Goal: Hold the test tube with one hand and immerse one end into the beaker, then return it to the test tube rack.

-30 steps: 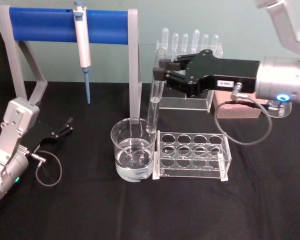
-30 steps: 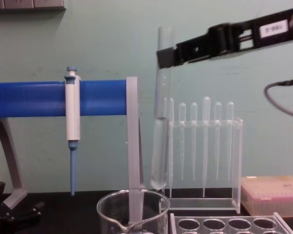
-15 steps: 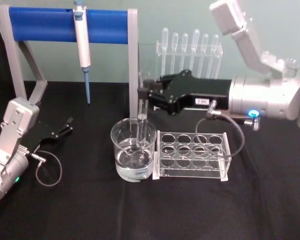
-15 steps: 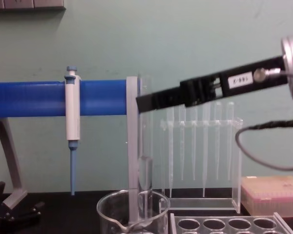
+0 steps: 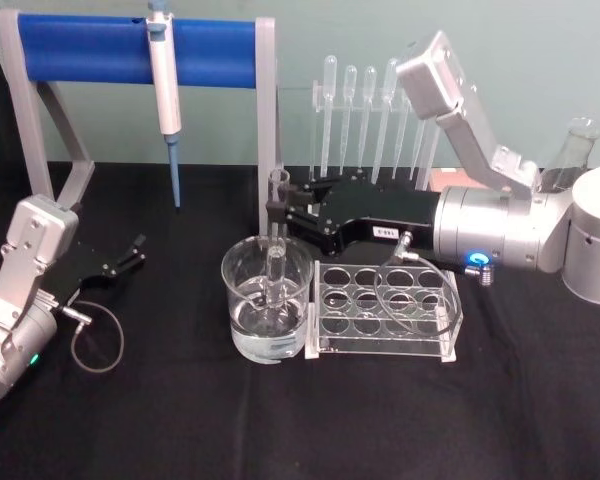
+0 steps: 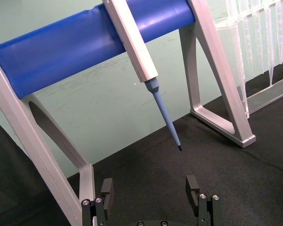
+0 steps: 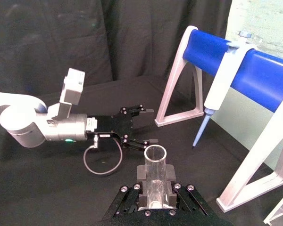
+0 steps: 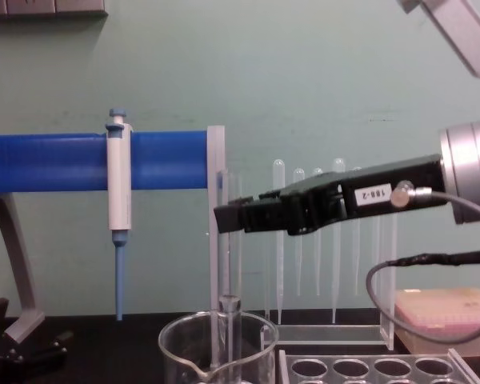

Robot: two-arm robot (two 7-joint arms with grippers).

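The test tube [image 5: 277, 262] stands upright with its lower end down inside the beaker [image 5: 235, 300], which holds some clear liquid. My right gripper [image 5: 278, 206] is shut on the tube's upper part, just below the open rim, reaching in from the right above the beaker. From the chest view the right gripper [image 8: 224, 218] is level over the beaker [image 8: 176, 340] and the tube [image 8: 230, 308] drops into it. The right wrist view looks down the tube's open mouth [image 7: 155, 154] between the fingers. My left gripper [image 5: 130, 254] rests open on the table at the left, fingers [image 6: 107, 187] apart.
A blue-barred stand [image 5: 90, 50] with a hanging micropipette [image 5: 163, 80] rises behind the beaker. A clear rack with round holes [image 5: 385, 310] sits right beside the beaker. Thin pipettes [image 5: 370, 110] stand in a holder at the back, with a pink box [image 8: 448, 316] to their right.
My right gripper has come down and to the left with the test tube. The tube's lower end went from above the beaker's rim down into the beaker. The left arm has stayed still.
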